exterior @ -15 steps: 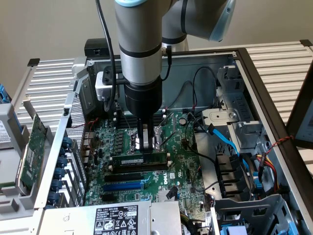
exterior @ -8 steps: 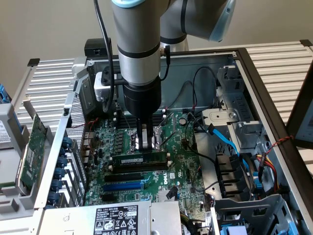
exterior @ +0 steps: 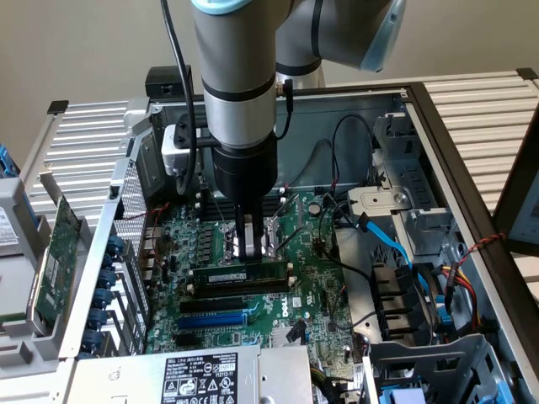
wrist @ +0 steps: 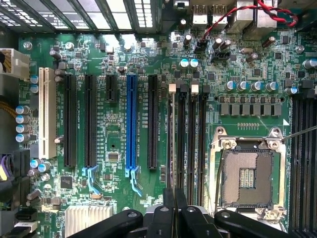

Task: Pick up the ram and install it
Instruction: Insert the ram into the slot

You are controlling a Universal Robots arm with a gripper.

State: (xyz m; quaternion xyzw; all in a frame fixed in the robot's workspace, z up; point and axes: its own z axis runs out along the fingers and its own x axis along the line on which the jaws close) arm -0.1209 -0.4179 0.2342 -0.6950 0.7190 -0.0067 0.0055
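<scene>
Open grey metal computer case (exterior: 438, 143), lying on its side with the lid off. Inside, flat on its floor: large green motherboard (exterior: 316, 286).

Task item: the ram (exterior: 244, 275), a long thin green stick with black chips and a small white label. It stands on edge among the black memory slots near the middle of the board, parallel to them. Exact slot cannot be told.

Tool: black two-finger gripper (exterior: 247, 255) hangs straight down from the grey arm, directly over the ram's middle. Fingers are pressed together, tips at the ram's upper edge. Whether they pinch that edge or only touch it cannot be told. In the wrist view the closed gripper (wrist: 174, 193) sits over the memory slots.

Other contents of the case:
- square silver-framed processor socket (wrist: 246, 178), empty, just beside the memory slots.
- long blue expansion slot (wrist: 131, 124) between black ones, all empty; long white slot (wrist: 47, 114) beyond them, also empty.
- flat blue data cables (exterior: 387, 244) and a red, yellow and black wire bundle (exterior: 459, 286), at the exterior view's right.
- silver power supply box with a black-and-white label (exterior: 200, 379), at the near edge.

Outside the case, at the exterior view's left: green expansion card (exterior: 55, 261), tilted on edge in a grey plastic holder.
</scene>
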